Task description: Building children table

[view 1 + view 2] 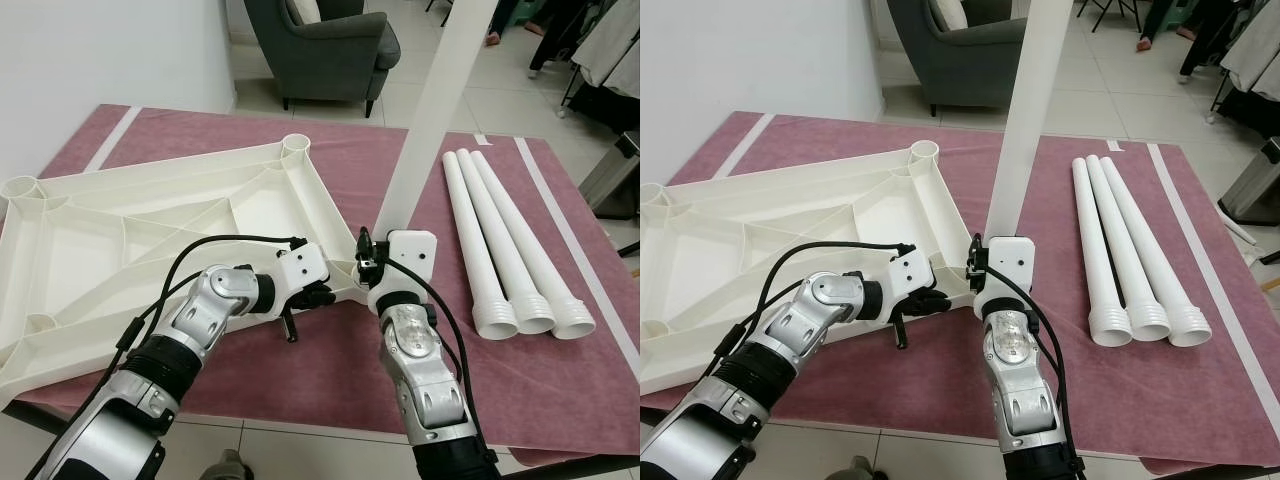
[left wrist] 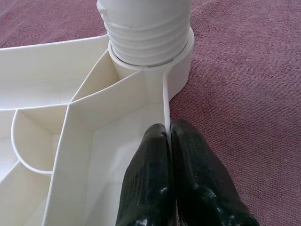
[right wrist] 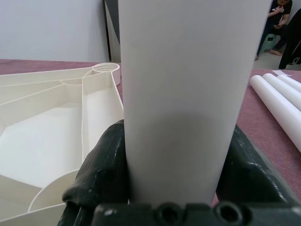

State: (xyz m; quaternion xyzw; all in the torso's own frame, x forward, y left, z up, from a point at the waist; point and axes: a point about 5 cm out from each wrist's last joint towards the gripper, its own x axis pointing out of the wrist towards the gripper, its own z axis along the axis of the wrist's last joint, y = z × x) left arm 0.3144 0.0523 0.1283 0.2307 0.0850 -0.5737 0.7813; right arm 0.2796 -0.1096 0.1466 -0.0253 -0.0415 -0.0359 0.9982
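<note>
On the purple rug (image 1: pixel 300 150) lies the upturned white tabletop (image 1: pixel 150 240); the right pincer (image 3: pixel 174 188) clamps a white leg (image 1: pixel 425 120) standing upright in the near corner socket (image 2: pixel 178 70); the left pincer (image 2: pixel 168 136), fingers pressed together, pinches the tabletop's rim; three spare legs (image 1: pixel 505 250) lie beside it to the right.

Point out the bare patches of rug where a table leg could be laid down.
Bare rug lies between the tabletop and the three loose legs, beyond the upright leg. Another strip lies near the loose legs' threaded ends. The corner socket is crowded: left tool, right tool.
</note>
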